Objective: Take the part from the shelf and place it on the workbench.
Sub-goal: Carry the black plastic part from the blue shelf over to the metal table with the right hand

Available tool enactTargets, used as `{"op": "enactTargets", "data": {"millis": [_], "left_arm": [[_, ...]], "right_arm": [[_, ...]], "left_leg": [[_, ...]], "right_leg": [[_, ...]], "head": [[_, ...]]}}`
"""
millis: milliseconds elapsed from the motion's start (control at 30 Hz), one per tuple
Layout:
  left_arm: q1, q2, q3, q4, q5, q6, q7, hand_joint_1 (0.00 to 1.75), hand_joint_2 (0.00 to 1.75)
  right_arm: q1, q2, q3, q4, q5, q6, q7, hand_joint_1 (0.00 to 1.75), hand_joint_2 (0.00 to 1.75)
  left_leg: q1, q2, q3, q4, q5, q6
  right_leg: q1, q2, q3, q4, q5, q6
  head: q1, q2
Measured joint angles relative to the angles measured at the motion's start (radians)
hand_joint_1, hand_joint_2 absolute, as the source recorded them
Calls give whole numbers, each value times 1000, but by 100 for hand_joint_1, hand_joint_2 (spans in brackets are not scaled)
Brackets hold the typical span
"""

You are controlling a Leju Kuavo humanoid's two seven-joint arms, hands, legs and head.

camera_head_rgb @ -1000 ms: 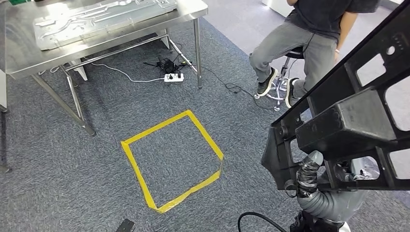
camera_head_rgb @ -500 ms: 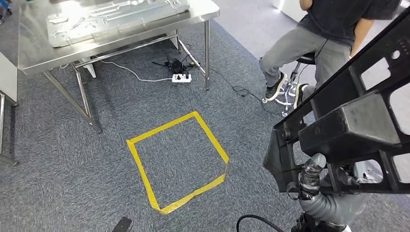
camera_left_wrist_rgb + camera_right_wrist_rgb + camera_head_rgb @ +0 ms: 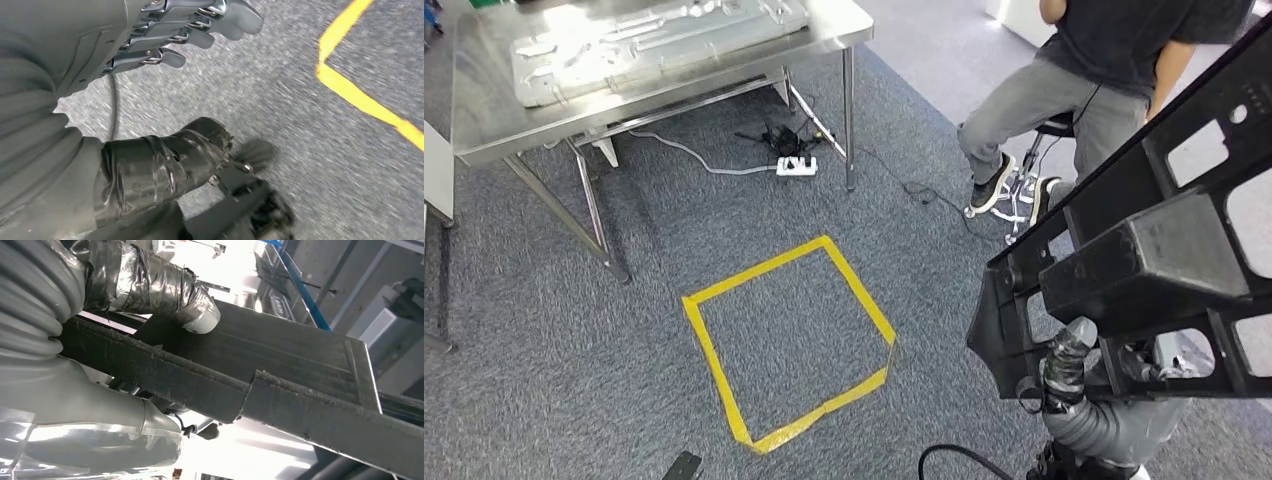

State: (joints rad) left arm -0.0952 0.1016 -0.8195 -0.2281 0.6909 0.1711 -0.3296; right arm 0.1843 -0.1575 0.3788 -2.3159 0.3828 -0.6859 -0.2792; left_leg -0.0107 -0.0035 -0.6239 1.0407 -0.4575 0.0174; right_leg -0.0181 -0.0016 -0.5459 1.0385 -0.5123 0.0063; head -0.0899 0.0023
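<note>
Thumb-side grip of right hand on part

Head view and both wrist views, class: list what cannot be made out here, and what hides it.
- Large black plastic frame part: far end cut off by the head view's edge.
- Right hand: fingers hidden behind the part.
- Seated person: upper body cut off by the top edge.
- Grey carpet: motion-blurred in the left wrist view.

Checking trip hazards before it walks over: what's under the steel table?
Under the steel table: a white power strip, a dark tangle of plugs and a pale cable on the carpet. The tabletop hides anything farther back.
</note>
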Motion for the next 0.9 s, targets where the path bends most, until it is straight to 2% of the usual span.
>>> {"op": "enactTargets", "data": {"millis": [67, 133, 167, 233, 267, 300, 333, 400, 433, 467, 500, 600, 633, 667, 700, 767, 800, 833, 900], "left_arm": [[2, 2, 0, 0, 0, 0, 0, 0, 175], [3, 3, 0, 0, 0, 0, 0, 0, 175], [3, 3, 0, 0, 0, 0, 1, 0, 175], [1, 3, 0, 0, 2, 0, 3, 0, 175], [2, 3, -1, 0, 4, 0, 5, 0, 175], [2, 3, -1, 0, 6, 0, 6, 0, 175], [3, 3, -1, 0, 8, -1, 7, 0, 175], [3, 2, -3, 0, 11, -2, 8, 0, 175], [2, 2, -5, 0, 11, -3, 9, 0, 175], [1, 2, -6, 0, 12, -3, 9, 0, 175], [1, 2, -7, 0, 12, -3, 10, 0, 175], [-1, 2, -9, 0, 13, -1, 14, 0, 175], [-2, 2, -10, -1, 12, -1, 15, 0, 175], [-4, 2, -12, -1, 13, -1, 15, 0, 175], [-4, 2, -13, -1, 13, -1, 16, 0, 175], [-1, 2, -15, -1, 15, -1, 18, 0, 175], [2, 2, -15, -1, 16, -1, 20, 0, 175], [4, 2, -15, -1, 16, -1, 20, 0, 175], [6, 2, -15, -1, 17, -2, 21, 0, 175]], "right_arm": [[0, 0, 0, 0, 0, 0, 0, 175, 175], [0, 0, 0, 0, 0, 0, 0, 175, 175], [0, 0, 0, 0, 0, 0, 0, 175, 175], [2, 0, 0, 0, -2, 0, 0, 175, 175], [4, 0, 0, 1, -4, 0, 0, 175, 175], [6, 0, -1, 1, -5, 0, 0, 175, 175], [6, 0, -1, 1, -7, 0, 0, 175, 175], [7, 0, -1, 1, -7, 0, 0, 175, 175], [7, 0, -2, 2, -7, 0, 0, 175, 175], [7, 0, -3, 2, -7, 0, 0, 175, 175], [8, 0, -4, 2, -7, 0, 0, 175, 175], [10, 0, -6, 2, -7, 0, 2, 175, 175], [10, 0, -6, 2, -6, 0, 2, 175, 175], [10, 0, -6, 2, -6, 0, 2, 175, 175], [10, 0, -6, 2, -6, 0, 3, 175, 175], [10, 0, -6, 2, -6, 0, 3, 175, 175], [10, 0, -6, 2, -6, 0, 3, 175, 175], [10, 0, -6, 2, -7, 0, 3, 175, 175], [10, 0, -7, 3, -10, 0, 3, 175, 175]], "left_leg": [[0, -2, 8, -14, 1, 10], [4, -2, 28, -34, 2, 23], [6, -2, 37, -41, 1, 29], [3, -2, 49, -43, -9, 37], [2, -3, 55, -42, -15, 39], [2, -3, 63, -41, -23, 39], [2, -5, 71, -40, -31, 38], [3, -8, 89, -34, -50, 32], [2, -10, 93, -29, -61, 27], [1, -12, 96, -26, -69, 21], [0, -12, 96, -26, -75, 14], [2, -10, 104, -22, -89, -1], [3, -9, 96, 2, -98, -6], [6, -7, 75, 47, -112, -12], [8, -5, 36, 113, -129, -16], [12, -4, -61, 242, -149, -22], [12, -4, -95, 268, -134, -22], [12, -4, -109, 253, -97, -20], [9, -3, -88, 137, 8, -10]], "right_leg": [[-2, 0, 5, -6, -3, 12], [0, 0, -5, 27, -23, 19], [0, 0, -28, 75, -44, 20], [1, 1, -105, 204, -87, 20], [0, 1, -139, 251, -92, 21], [-1, 1, -158, 266, -78, 22], [-2, 1, -157, 241, -45, 23], [-3, 1, -115, 123, 34, 23], [-2, 2, -90, 66, 55, 22], [-1, 2, -74, 31, 60, 19], [1, 3, -66, 18, 52, 14], [1, 6, -51, 7, 40, -3], [0, 6, -41, 3, 35, -8], [-2, 5, -30, 0, 29, -13], [-1, 3, -19, -1, 20, -16], [0, 2, 3, -2, 0, -18], [0, 4, 16, -2, -11, -18], [0, 5, 32, -2, -23, -17], [-1, 5, 66, -7, -49, -15]], "head": [[0, 0], [3, 0], [6, 0], [10, 0], [12, 0], [12, 0], [13, 0], [14, 0], [16, 0], [16, 0], [16, 0], [13, 0], [12, 0], [11, 0], [10, 0], [11, 0], [10, 0], [10, 0], [12, 0]]}}
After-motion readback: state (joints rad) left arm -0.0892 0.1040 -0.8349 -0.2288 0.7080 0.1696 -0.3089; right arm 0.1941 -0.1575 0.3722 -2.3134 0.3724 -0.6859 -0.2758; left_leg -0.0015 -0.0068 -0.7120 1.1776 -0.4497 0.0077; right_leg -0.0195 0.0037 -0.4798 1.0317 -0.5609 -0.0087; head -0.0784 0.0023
